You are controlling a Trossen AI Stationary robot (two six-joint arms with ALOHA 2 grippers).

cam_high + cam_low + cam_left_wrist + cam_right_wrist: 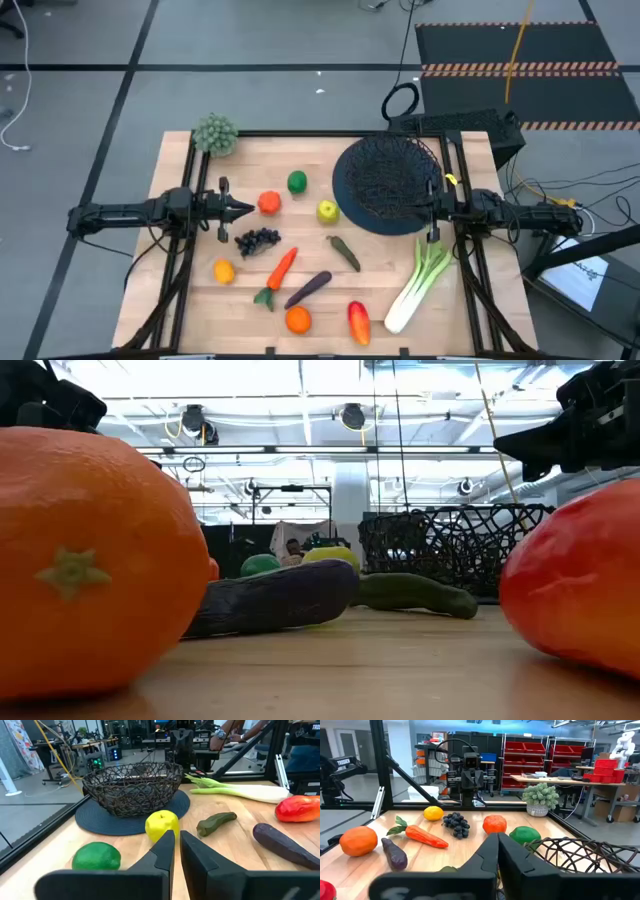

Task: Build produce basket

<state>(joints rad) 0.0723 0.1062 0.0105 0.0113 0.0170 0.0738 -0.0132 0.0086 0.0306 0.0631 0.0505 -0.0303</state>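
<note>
Basket [388, 183]: on a mat [352, 208], near the table's [250, 300] far right corner.
Bushy clump [215, 133]: far left corner.
Leek [419, 285]: near right edge, in front of the basket.
Grapes [257, 239]: mid-table, left of the pickle [344, 252].
Eggplant [308, 289]: between carrot [279, 270] and pepper [358, 321].

The high view looks straight down on the whole table [330, 310]. The low view sits at table level, very near one orange [90, 560], facing the basket [450, 545]. The two wrist views face each other across the table; both show the lime [96, 857].
</note>
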